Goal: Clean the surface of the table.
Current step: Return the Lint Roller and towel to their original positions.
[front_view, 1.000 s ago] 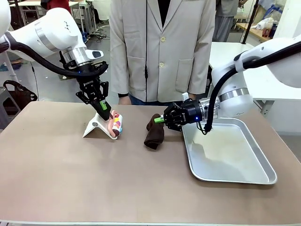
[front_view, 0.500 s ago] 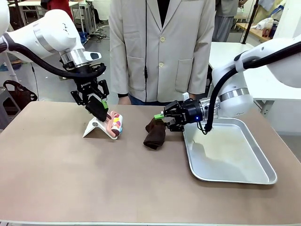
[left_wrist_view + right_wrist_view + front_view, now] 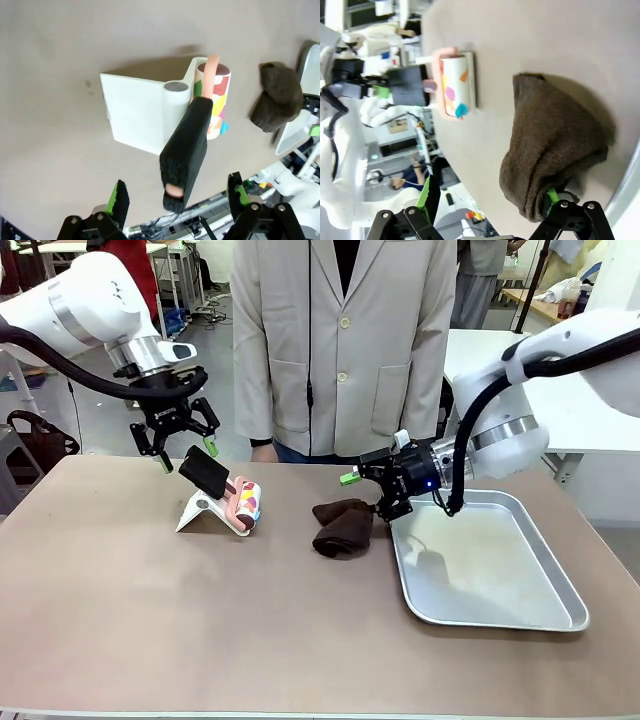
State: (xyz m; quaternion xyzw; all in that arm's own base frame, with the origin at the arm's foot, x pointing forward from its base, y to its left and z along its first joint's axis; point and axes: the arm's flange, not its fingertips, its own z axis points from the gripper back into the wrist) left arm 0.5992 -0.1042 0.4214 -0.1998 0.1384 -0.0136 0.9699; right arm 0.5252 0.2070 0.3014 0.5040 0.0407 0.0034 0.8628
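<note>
Both pincers gaped empty: left pincer (image 3: 176, 447) above the lint roller (image 3: 243, 505), right pincer (image 3: 372, 495) beside the cloth (image 3: 343, 527). Regrasping might topple the roller across our worktop (image 3: 200, 620).

You have a wide brown worktop (image 3: 200, 630) carrying three things: a lint roller (image 3: 243, 505) in its white stand (image 3: 203, 512) toward the left, a crumpled dark brown cloth (image 3: 343, 527) near the middle, and a metal tray (image 3: 500, 615) just beside the cloth on the right.
</note>
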